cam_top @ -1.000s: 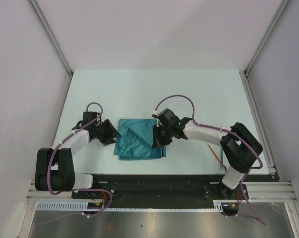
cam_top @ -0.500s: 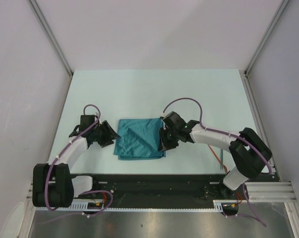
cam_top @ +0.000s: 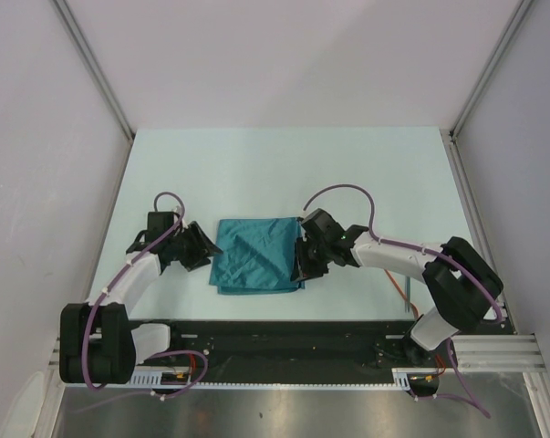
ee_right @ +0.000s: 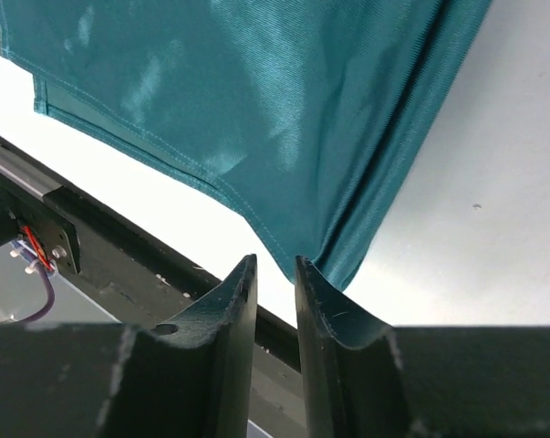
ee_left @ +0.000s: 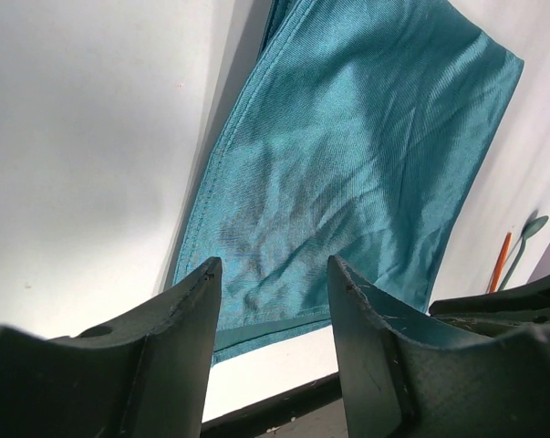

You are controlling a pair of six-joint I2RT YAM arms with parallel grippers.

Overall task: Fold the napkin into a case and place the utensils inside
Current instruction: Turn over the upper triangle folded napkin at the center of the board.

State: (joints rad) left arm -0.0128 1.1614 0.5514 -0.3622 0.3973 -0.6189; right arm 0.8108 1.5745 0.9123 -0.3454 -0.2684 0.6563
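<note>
The teal napkin (cam_top: 256,255) lies folded into a flat rectangle at the table's near middle. It also shows in the left wrist view (ee_left: 347,164) and the right wrist view (ee_right: 256,109). My left gripper (cam_top: 206,248) is open and empty just left of the napkin's left edge, its jaws (ee_left: 275,274) wide apart above the near corner. My right gripper (cam_top: 302,260) sits at the napkin's right edge, its jaws (ee_right: 275,265) a narrow gap apart with nothing between them, just short of the near right corner. The orange-red utensil (cam_top: 395,283) lies on the table beside the right arm.
A thin teal spoon (ee_left: 530,233) lies next to the orange utensil (ee_left: 503,262). The black rail (cam_top: 284,333) runs along the table's near edge, close in front of the napkin. Grey walls enclose the white table (cam_top: 284,173) on three sides.
My right gripper has shifted slightly right, at the napkin's right edge. My left gripper has barely moved. The napkin lies as before.
</note>
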